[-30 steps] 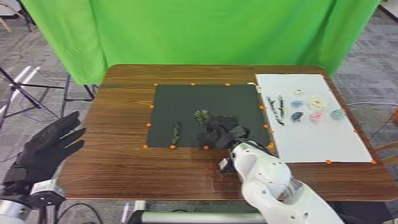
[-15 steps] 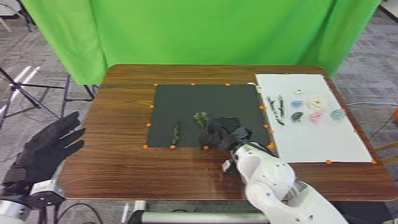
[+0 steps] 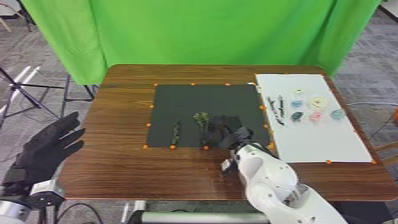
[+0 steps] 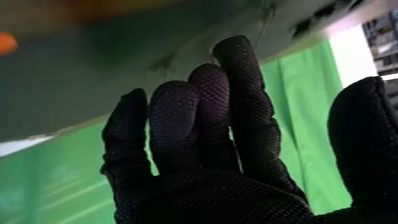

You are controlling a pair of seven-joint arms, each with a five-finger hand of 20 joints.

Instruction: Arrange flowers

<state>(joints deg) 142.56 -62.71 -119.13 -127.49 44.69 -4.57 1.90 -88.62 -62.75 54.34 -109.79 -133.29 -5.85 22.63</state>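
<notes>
On the black sheet (image 3: 209, 95) in the head view lie a leafy green sprig (image 3: 201, 119) and, left of it, a dark green stem (image 3: 176, 134). My right hand (image 3: 229, 131) is low over the sheet's near right part, just right of the sprig's lower end; whether they touch is unclear. In the right wrist view the right hand (image 4: 209, 192) is partly closed, its fingers curled and the thumb apart. My left hand (image 3: 43, 150) is open beyond the table's left edge. On the white sheet (image 3: 324, 142) are a pink flower (image 3: 316, 116), a cream flower (image 3: 316, 103) and dark stems (image 3: 281, 111).
Small blue flowers (image 3: 337, 114) and a dark green one (image 3: 297, 116) also lie on the white sheet. Orange markers (image 3: 172, 147) edge the black sheet. A green curtain (image 3: 213, 35) hangs behind the brown table (image 3: 120, 170).
My right hand has barely moved beside the leafy sprig, and its forearm has stayed about where it was. The left hand has stayed still.
</notes>
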